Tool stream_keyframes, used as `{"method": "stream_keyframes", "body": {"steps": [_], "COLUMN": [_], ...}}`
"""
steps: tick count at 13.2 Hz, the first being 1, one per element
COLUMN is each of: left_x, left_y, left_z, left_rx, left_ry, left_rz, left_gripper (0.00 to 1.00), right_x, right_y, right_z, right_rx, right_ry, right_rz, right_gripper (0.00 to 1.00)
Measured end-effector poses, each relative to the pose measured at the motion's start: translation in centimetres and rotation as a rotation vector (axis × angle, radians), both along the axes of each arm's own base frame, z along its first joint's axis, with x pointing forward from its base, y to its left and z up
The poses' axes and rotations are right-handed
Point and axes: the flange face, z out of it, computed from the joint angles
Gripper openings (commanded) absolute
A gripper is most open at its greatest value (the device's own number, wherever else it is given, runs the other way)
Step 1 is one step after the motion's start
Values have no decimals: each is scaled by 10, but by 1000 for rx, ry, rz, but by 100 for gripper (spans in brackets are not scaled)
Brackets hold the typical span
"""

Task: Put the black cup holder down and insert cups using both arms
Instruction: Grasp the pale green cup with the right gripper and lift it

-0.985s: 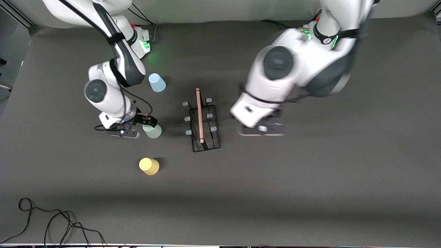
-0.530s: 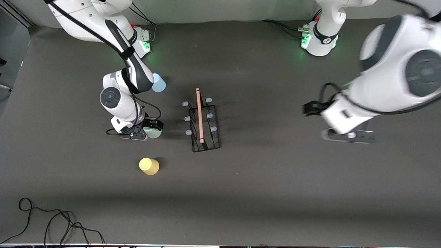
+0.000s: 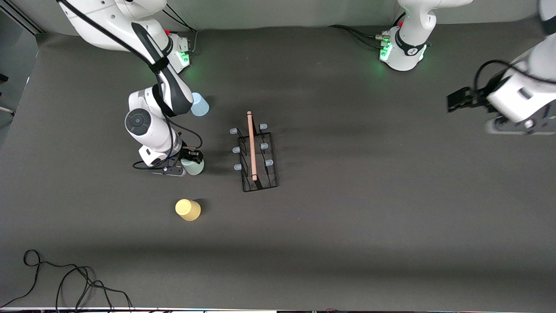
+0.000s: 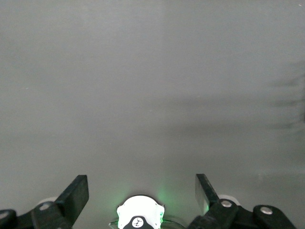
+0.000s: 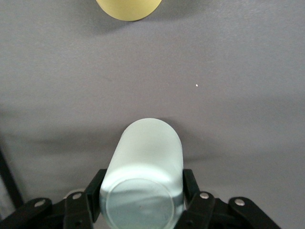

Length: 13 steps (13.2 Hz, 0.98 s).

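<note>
The black cup holder (image 3: 259, 179) stands mid-table with its wooden rod handle (image 3: 251, 145) on top. My right gripper (image 3: 191, 161) is shut on the pale green cup (image 3: 193, 167), which stands upside down on the table beside the holder, toward the right arm's end. In the right wrist view the cup (image 5: 145, 176) sits between the gripper (image 5: 143, 188), with both pads against its sides. The yellow cup (image 3: 188, 209) (image 5: 128, 7) stands nearer the front camera. The light blue cup (image 3: 200, 105) stands farther from it. My left gripper (image 3: 458, 99) (image 4: 141, 183) is open, empty and up over the left arm's end of the table.
A black cable (image 3: 65, 278) lies coiled at the table's front corner on the right arm's end. The green-lit left arm base (image 3: 402, 48) (image 4: 140, 217) and right arm base (image 3: 180, 54) stand along the back edge.
My left arm has swung away from beside the cup holder out to its own end of the table. My right gripper has moved in around the pale green cup.
</note>
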Motion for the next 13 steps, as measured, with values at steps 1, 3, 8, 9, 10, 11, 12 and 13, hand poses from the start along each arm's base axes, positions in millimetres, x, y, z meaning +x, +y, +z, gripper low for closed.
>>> {"method": "stream_keyframes", "body": {"steps": [1, 3, 8, 9, 10, 11, 12, 13], "left_x": [-4, -5, 1, 1, 2, 2, 3, 3], "left_y": [8, 17, 22, 22, 23, 23, 23, 23], "left_z": [2, 1, -5, -5, -6, -7, -8, -10], "left_rx": [1, -2, -7, -7, -7, -7, -7, -6], "left_ry": [-6, -16, -39, -42, -44, -46, -46, -43], "left_rz": [14, 16, 6, 6, 6, 6, 6, 6], "left_gripper": [100, 100, 100, 100, 100, 100, 100, 100], "right_x": [-2, -12, -61, -65, -65, -63, -61, -60], "right_y": [1, 16, 124, 136, 142, 143, 142, 141], "right_z": [20, 65, 120, 127, 134, 140, 143, 143], "right_rx": [0, 10, 39, 35, 33, 33, 33, 34], "right_ry": [7, 3, -11, -4, 1, 3, 4, 4], "right_rz": [-8, -61, -208, -218, -225, -229, -234, -244], "right_gripper": [0, 0, 0, 0, 0, 0, 0, 0]}}
